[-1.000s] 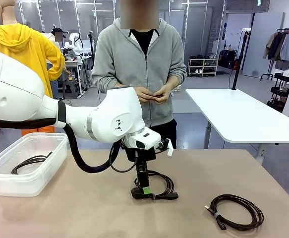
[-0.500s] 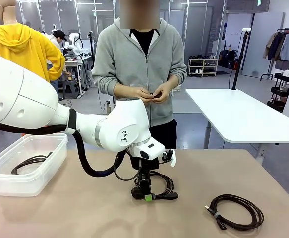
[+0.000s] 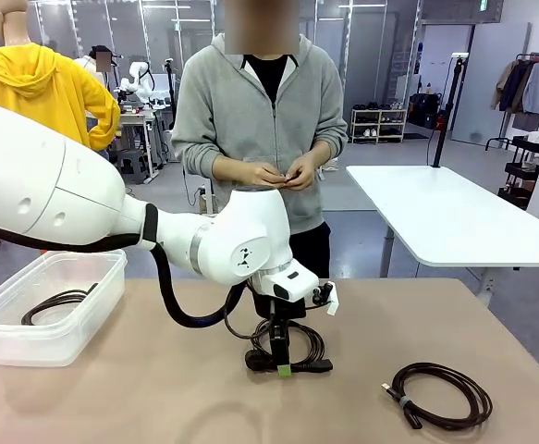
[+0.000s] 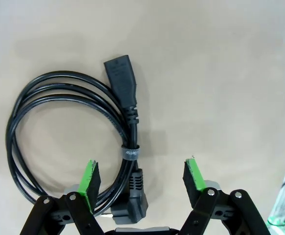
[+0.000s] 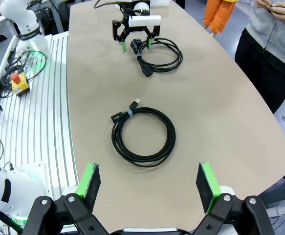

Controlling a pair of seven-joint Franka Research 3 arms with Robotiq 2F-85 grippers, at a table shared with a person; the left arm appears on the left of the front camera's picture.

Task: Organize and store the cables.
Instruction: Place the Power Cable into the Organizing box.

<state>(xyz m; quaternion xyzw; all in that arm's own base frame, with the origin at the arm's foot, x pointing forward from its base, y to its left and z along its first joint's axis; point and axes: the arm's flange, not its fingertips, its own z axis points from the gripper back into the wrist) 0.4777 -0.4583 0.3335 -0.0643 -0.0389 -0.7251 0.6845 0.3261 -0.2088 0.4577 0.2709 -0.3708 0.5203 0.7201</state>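
Black coiled cable (image 4: 124,93) lies mid-tabletop (image 3: 158,398), with the left gripper (image 4: 141,169) spread open on either side of its plug end. Right gripper (image 5: 148,181) hangs open off to the side of a second coil (image 5: 128,114) near the right corner on the robot's side. A third coil (image 3: 56,302) sits in the clear bin (image 3: 29,344) at the left edge.

Robotics laboratory in an open hall. Indicators: white robot arm (image 3: 56,199) working at a tan counter (image 3: 158,398); red stop button (image 5: 16,77) on a yellow box; ribbed metal base plate (image 5: 39,137); spare white table (image 3: 454,217), shelf unit (image 3: 377,123) and clothes rack (image 3: 532,88) behind.
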